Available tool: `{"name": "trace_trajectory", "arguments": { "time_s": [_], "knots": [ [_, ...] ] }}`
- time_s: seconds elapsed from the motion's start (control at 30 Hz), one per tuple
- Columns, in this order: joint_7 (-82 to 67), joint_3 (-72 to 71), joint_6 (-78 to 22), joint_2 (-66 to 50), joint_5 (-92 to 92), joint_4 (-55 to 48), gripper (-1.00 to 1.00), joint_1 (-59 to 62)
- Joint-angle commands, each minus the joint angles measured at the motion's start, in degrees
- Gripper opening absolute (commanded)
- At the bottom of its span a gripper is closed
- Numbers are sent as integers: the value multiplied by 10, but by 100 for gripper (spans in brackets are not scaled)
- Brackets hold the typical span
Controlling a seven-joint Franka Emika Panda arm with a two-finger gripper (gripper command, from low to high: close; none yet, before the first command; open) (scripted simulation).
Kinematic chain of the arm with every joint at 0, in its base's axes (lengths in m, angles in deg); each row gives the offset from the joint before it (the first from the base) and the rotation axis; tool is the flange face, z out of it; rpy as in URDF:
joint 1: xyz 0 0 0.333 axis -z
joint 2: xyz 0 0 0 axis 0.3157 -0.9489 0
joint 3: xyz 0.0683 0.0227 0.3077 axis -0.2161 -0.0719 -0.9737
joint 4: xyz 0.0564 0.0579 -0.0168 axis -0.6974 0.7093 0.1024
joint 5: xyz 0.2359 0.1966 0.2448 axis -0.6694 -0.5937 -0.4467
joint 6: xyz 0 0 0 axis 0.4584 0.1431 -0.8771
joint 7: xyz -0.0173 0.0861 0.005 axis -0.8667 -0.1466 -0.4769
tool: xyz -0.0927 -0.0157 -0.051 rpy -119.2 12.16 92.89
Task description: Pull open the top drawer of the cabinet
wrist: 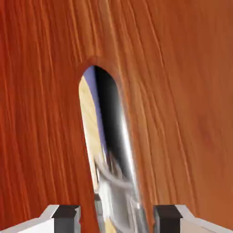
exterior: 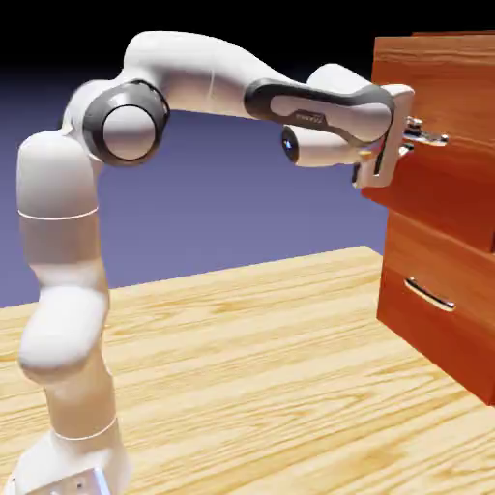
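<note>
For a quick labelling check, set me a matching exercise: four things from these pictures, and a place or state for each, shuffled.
1. Reddish-brown wooden top drawer front
2. Reddish-brown wooden lower drawer front
3. White two-finger gripper
4. Pale wood-grained table

A. shut, below the other drawer front
B. beneath the arm and cabinet
C. pulled out past the other drawer front
D. at the upper drawer's handle

Pairs: 1-C, 2-A, 3-D, 4-B

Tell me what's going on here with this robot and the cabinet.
A white robot arm is reaching out to the top drawer of a reddish-brown cabinet. Its hand is right at that drawer's silver handle, a finger on each side, with a gap visible to either side of the handle. The top drawer's front stands out past the lower one, so it looks partly open.
</note>
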Motion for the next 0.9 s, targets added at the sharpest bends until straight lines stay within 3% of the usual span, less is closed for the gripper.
{"name": "trace_trajectory", "arguments": {
  "time_s": [0.0, 0.6, 0.87],
  "knots": [
    [6, 21, 1, -5, 43, -6, -100, 17],
    [14, 391, 16, -72, 47, -77, -100, -350],
    [-127, 490, -21, 18, -29, 27, -100, -477]
  ]
}}
